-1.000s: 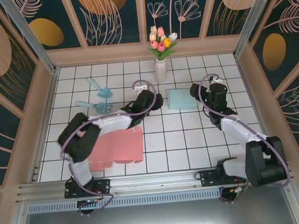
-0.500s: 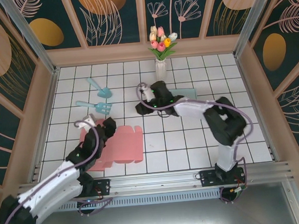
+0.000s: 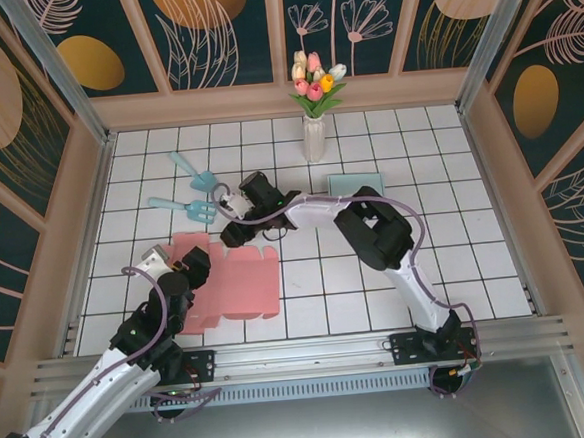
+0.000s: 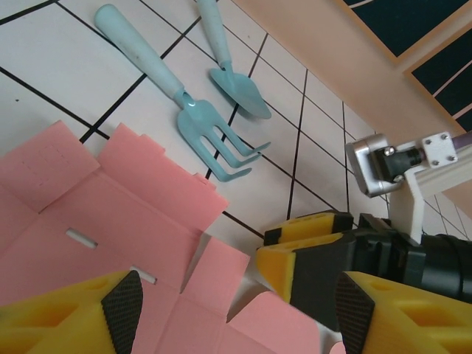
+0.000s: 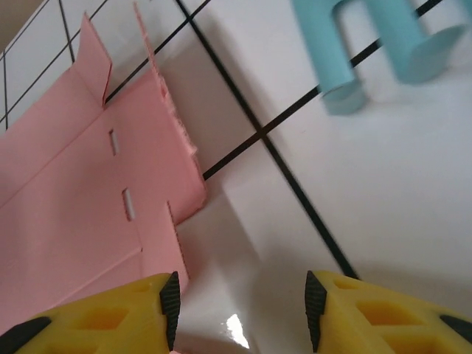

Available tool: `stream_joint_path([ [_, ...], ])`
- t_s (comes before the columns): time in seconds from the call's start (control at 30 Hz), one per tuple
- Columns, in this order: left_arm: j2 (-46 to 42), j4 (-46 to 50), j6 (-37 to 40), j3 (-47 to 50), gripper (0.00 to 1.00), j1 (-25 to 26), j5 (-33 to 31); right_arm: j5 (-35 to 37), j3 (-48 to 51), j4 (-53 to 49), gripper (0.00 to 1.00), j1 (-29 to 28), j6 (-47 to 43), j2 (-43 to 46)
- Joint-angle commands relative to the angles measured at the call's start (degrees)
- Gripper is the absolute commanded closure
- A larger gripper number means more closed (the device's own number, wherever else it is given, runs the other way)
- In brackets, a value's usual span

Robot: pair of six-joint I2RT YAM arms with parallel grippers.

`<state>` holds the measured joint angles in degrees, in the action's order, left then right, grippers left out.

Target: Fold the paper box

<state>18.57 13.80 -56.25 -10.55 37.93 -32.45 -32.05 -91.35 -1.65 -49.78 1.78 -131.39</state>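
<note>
top: vase point(image 3: 313, 137) at back wall | left wrist: rake point(image 4: 193, 118) near paper box point(image 4: 88, 221)

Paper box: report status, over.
Left gripper open, above paper box. Right gripper open, at its far edge. Box flat, unfolded. Garden fork nearby, not touching.

Overhead, two wrist close-ups, shared box point(image 3: 244, 284)

Bright, even light; soft shadows; right wrist view slightly blurred.
</note>
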Motion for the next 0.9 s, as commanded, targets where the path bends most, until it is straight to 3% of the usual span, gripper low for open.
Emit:
stream_joint_path([
  [0.0, -0.46, 1.05, -0.2, 0.43, 0.28, 0.1, -0.76, -5.08, -2.37, -1.72, 0.5, -0.82, -1.58, -1.76],
  [0.3, -0.29, 0.61, -0.29, 0.7, 0.28, 0.06, -0.78, -5.61, -8.34, -5.08, 0.56, -2.43, -1.96, -7.02],
  [0.43, -0.07, 0.35, -0.29, 0.62, 0.28, 0.1, -0.52, -5.58, -7.07, -3.76, 0.73, -2.32, -1.28, -6.19],
  [0.67, 0.22, 0.36, 0.17, 0.81, 0.28, 0.12, -0.32, -2.8, 10.12, 7.0, 0.99, 0.44, 3.69, 7.12],
  [0.87, 1.87, -2.03, 0.52, 0.71, 0.28, 0.11, 0.94, 4.63, 33.35, 21.94, 1.0, 4.55, 13.95, 25.31],
])
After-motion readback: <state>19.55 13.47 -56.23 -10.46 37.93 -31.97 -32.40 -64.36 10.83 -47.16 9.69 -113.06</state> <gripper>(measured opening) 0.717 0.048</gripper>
